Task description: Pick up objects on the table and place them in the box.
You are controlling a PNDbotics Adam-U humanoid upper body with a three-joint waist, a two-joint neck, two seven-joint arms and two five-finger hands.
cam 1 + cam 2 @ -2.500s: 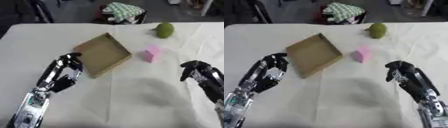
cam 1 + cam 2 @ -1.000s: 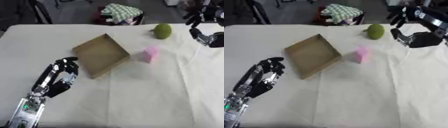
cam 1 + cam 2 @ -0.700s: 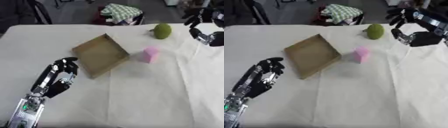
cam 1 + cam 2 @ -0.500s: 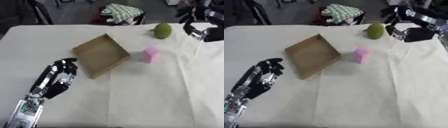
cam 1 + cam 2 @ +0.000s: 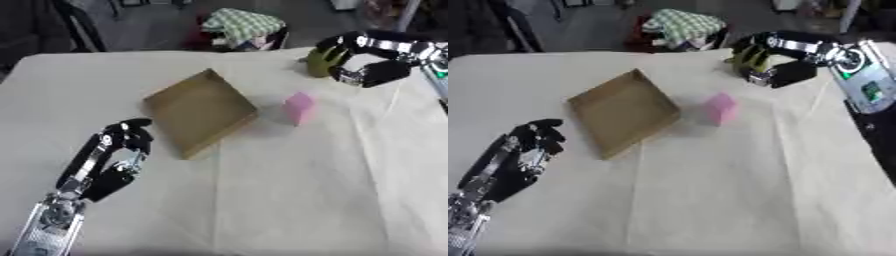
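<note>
A shallow open cardboard box (image 5: 198,111) lies askew at the table's middle left. Just right of it stands a pink block (image 5: 298,107). A green round fruit (image 5: 316,63) sits near the far right edge of the table. My right hand (image 5: 381,73) reaches in from the upper right, its fingers (image 5: 754,52) curled over the fruit and its thumb on the near side. The fruit is partly hidden behind those fingers. My left hand (image 5: 114,167) rests at the lower left, relaxed, holding nothing, a short way from the box's near corner.
A white cloth (image 5: 289,190) covers the table. Beyond the far edge lies a green checked bundle (image 5: 241,23) among dark furniture. My right forearm (image 5: 866,75) comes down the right side.
My right hand has moved from the lower right to the green fruit and curled its fingers over it. The left hand, box and pink block have stayed put.
</note>
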